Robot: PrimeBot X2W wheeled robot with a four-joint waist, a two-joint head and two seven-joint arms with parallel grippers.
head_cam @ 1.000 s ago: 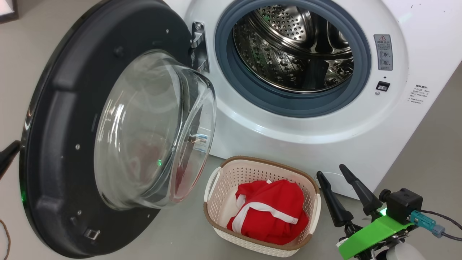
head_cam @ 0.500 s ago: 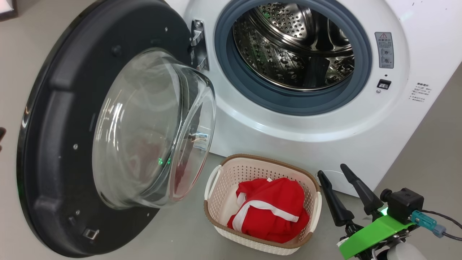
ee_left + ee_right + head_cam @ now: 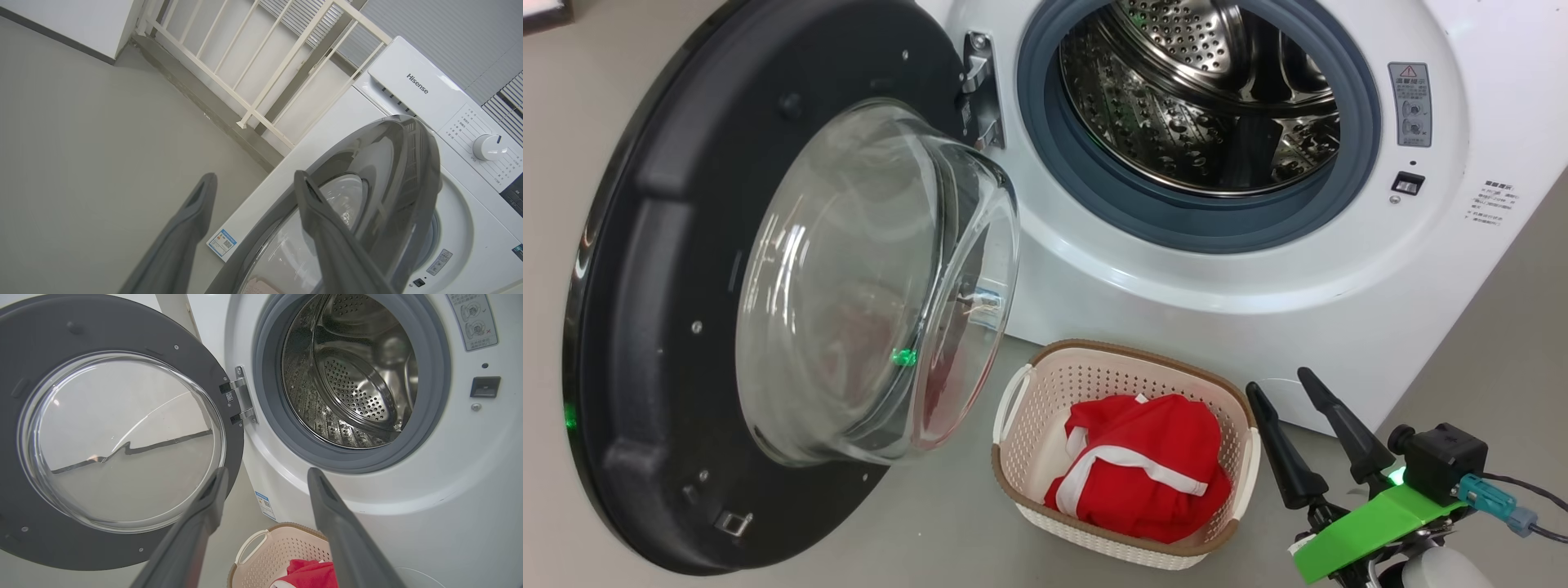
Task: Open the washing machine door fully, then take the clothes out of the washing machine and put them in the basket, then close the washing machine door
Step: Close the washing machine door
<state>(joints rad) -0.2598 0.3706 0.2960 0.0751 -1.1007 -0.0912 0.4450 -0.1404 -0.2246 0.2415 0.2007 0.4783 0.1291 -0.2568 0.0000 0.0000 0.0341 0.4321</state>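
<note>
the door (image 3: 686, 327) stands swung wide to the left of the washer (image 3: 1176, 310) on its hinge (image 3: 976, 90). its inner face is turned toward the head camera, and the glass bowl bulges out to the right, toward the basket (image 3: 1127, 549). the round opening faces forward, with the grey gasket (image 3: 1045, 155) ringing the steel drum (image 3: 1201, 106). the basket sits on the floor (image 3: 931, 523) just in front of the washer's lower front, below the opening. its long axis runs roughly along the washer's face, with a handle at each short end. the clothes (image 3: 1152, 482) lie bunched inside it, toward its right half, a white band crossing the red on a slant. the right gripper (image 3: 1278, 381) is just right of the basket, fingers spread wide and pointing up toward the washer front, with nothing between them. the left gripper (image 3: 255, 176) is out past the door's outer side with its fingers wide apart, holding nothing. in the left wrist view one finger overlaps the glossy rim, but i cannot tell whether it touches.
</note>
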